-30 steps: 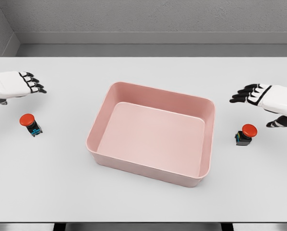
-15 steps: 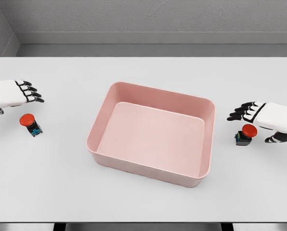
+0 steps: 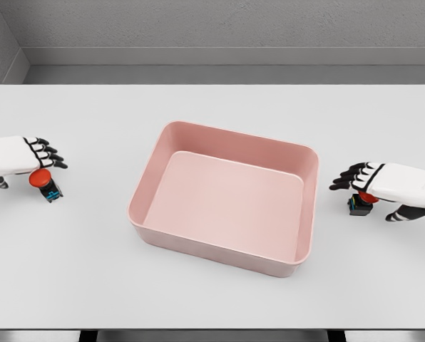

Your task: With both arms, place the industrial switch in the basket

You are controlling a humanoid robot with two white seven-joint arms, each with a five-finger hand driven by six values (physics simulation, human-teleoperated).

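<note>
Dropping both hands lately | left hand (image 3: 23,157) open over left switch (image 3: 47,185) | right hand (image 3: 383,185) open over right switch (image 3: 360,204) | both on surface (image 3: 212,107) beside empty basket (image 3: 227,203) | you're set to grab

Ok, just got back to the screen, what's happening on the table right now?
Each hand is over a red-button switch. The left hand hovers above the left switch, and the right hand covers the right switch. Fingers look spread, neither switch gripped yet. The pink basket sits between them with nothing inside.
</note>
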